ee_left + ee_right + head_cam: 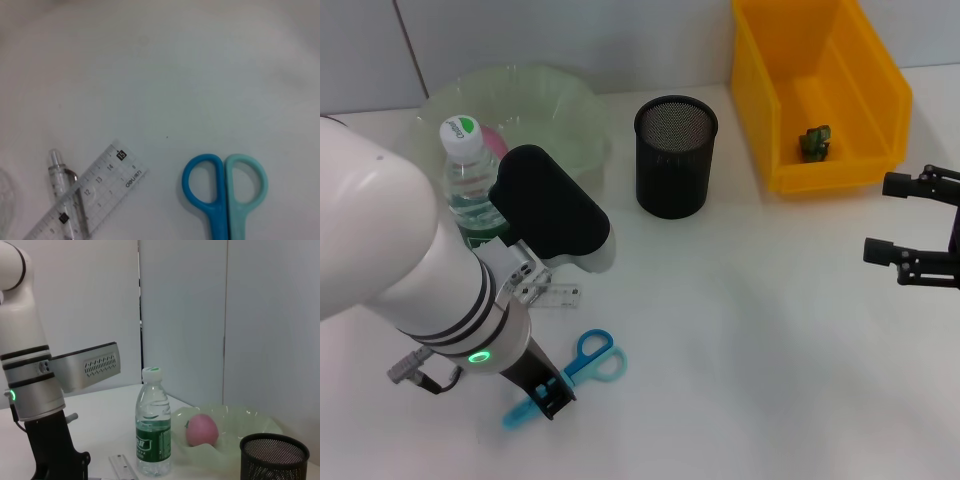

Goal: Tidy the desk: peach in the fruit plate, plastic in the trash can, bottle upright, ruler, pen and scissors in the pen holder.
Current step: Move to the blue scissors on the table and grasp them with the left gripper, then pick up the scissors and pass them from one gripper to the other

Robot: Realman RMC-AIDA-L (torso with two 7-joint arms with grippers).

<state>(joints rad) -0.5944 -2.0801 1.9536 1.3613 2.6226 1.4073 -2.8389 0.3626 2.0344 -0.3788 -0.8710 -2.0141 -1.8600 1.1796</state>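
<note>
White desk surface (740, 330) is seen below a tiled wall. Left gripper (548, 392) is lowered onto the blue and teal plastic-handled scissors (582, 365) near the front-left edge; its fingers are slightly apart. Scissors pickup is judged the step in hand; transfer to the black mesh pen holder (675, 155) follows. Right gripper (916, 228) is parked, fingers apart, at the right edge.
</note>
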